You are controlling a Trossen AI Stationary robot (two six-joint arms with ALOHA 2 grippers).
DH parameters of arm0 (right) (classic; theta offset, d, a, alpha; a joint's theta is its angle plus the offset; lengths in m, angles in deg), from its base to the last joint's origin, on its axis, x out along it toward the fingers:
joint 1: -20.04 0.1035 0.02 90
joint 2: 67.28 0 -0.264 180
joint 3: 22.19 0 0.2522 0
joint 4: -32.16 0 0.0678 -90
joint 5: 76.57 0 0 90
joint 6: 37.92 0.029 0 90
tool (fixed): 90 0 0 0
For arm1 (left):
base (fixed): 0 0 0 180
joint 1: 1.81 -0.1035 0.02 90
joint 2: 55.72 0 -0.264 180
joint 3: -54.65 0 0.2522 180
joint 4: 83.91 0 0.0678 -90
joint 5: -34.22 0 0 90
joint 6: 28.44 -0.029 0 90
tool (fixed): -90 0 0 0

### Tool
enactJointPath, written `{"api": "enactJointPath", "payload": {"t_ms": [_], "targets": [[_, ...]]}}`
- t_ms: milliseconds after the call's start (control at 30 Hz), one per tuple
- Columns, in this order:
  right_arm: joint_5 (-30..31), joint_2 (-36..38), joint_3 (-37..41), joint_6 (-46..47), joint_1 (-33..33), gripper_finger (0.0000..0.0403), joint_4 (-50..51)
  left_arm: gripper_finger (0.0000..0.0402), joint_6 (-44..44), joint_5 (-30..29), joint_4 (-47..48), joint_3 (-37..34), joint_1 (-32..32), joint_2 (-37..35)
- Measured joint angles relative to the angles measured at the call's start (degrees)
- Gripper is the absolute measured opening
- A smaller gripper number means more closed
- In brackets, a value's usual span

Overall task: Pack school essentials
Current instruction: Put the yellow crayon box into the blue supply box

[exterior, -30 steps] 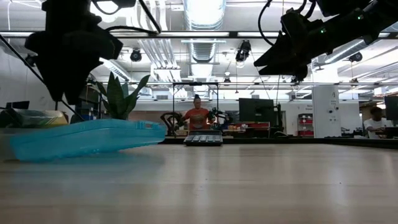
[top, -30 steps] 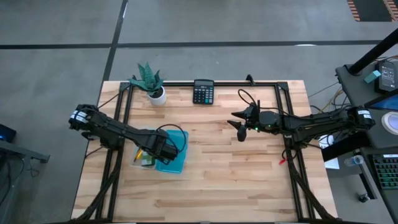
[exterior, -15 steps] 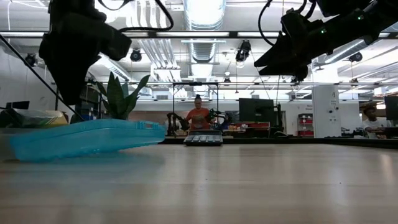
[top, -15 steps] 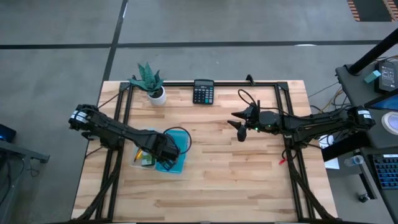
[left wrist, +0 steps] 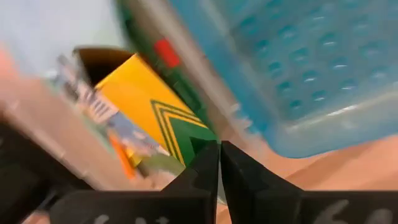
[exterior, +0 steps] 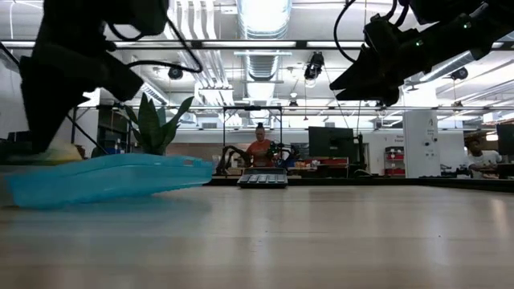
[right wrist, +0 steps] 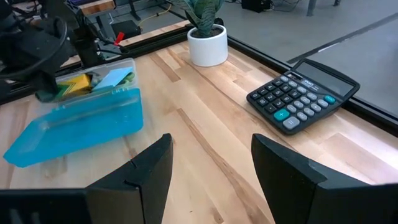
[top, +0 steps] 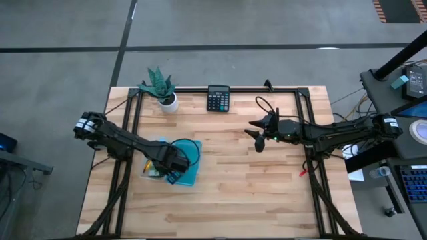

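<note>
Teal lid (top: 189,167) leans against clear box (right wrist: 93,81) on wood bench (top: 253,187), L side; lid not seated, one edge propped on the box rim, other edge on the bench.

School essentials sit inside the box: yellow crayon box (left wrist: 155,118) w/ green chevrons, plus a red bit and an orange bit beside it, too blurred to name. Right wrist view shows yellow and light-blue items (right wrist: 99,79) packed behind the lid.

L gripper (top: 170,175): fingers (left wrist: 205,165) pinched fully together, nothing visibly between them. Tips sit just above the crayon box corner, near the box wall and the lid's lower edge. Touching or not: can't tell.

R gripper (top: 259,137): hangs over mid-bench, well apart from the box, fingers (right wrist: 152,168) parted about halfway, holding nothing. Waiting.

Risks, as I judge them:
- Closed L fingers pushing down could wedge on the crayon box corner, tip or shove the box across the bench.
- Lid only leaning; a nudge from the L arm could slide it off flat onto the bench or jam it over contents sticking up.
- Contents look proud of the rim; lid may not shut w/o pressing them flat first.

Plant (top: 160,87) and calculator (top: 218,97) at far edge, clear of the work.
</note>
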Motion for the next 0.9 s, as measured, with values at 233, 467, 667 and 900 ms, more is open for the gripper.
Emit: {"api": "enactJointPath", "payload": {"t_ms": [233, 467, 667, 900], "targets": [[0.0, 0.0, 0.01, 0.15, 0.01, 0.0206, 0.01, 0.0, 1.97, 0.66, 6.37, -0.29, 0.0, 0.0], [0.01, 0.0, 0.03, 0.15, 0.01, 0.0206, 0.01, 0.0, 1.48, 0.71, 4.46, 0.1, 0.0, 0.04], [0.0, 0.0, 0.24, 0.17, 0.01, 0.0206, 0.02, 0.0, 0.79, -0.18, 4.5, -0.88, 0.0, 0.04], [0.0, 0.0, 0.74, 0.96, -0.01, 0.0206, 0.04, 0.0, -7.35, -0.76, 16.74, 2.15, 0.11, -1.15]]}}
